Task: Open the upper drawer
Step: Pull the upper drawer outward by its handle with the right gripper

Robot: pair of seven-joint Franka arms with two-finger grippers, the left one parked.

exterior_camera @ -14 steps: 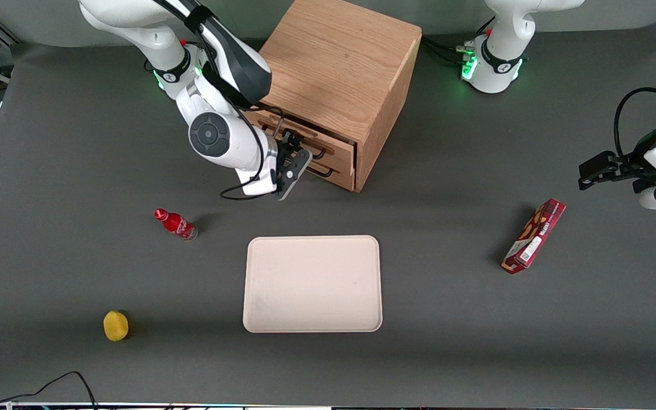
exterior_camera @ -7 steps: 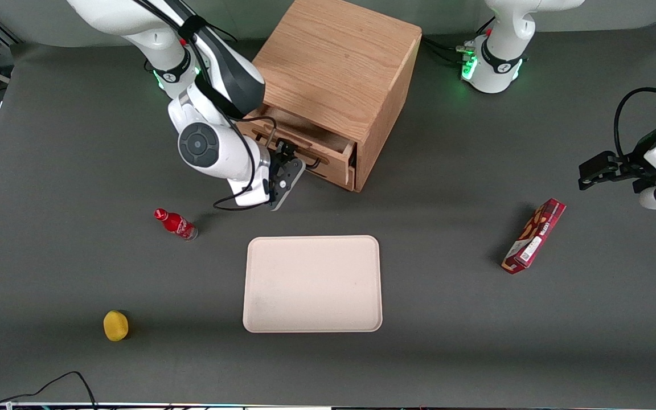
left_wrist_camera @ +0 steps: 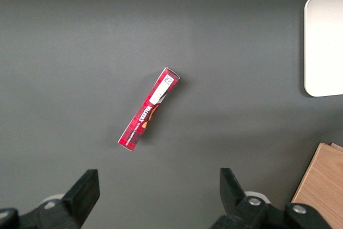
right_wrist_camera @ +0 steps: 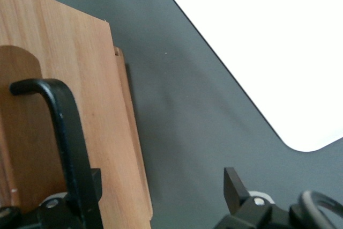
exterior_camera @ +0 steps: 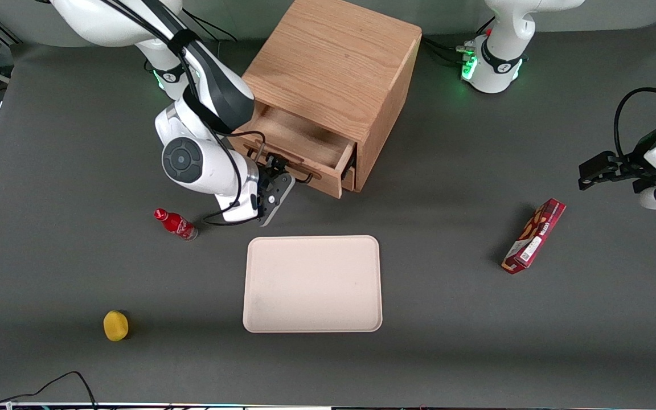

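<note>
We locate the upper drawer (exterior_camera: pixel 299 145) in the wooden cabinet (exterior_camera: pixel 333 62), which stands farther from the front camera than the tray (exterior_camera: pixel 312 283). The drawer is partly drawn out: its bare interior floor is exposed and its front panel stands clear of the cabinet face, above the lower drawer (exterior_camera: pixel 349 177), which sits closed.

The black bar handle (right_wrist_camera: pixel 67 132) runs along the drawer front. The gripper (exterior_camera: pixel 275 177) is at this handle, in front of the drawer, on the working arm's end of the panel. In the right wrist view the handle bar lies against one finger (right_wrist_camera: pixel 88 197), while the other finger (right_wrist_camera: pixel 236 189) stands well apart from it over the table (right_wrist_camera: pixel 182 132). We judge the fingers to be spread, hooking the bar and not clamping it, though the contact point is poorly shown.

The step in hand is the pull stroke, with the drawer perhaps half extended. The next move calls for a straight pull along the drawer's own axis, toward the tray, keeping the finger seated inside the bar so it does not slip off the end.

A red bottle (exterior_camera: pixel 175 224) stands near the wrist; a yellow object (exterior_camera: pixel 115 325) and a red box (exterior_camera: pixel 534 236) lie well apart.
</note>
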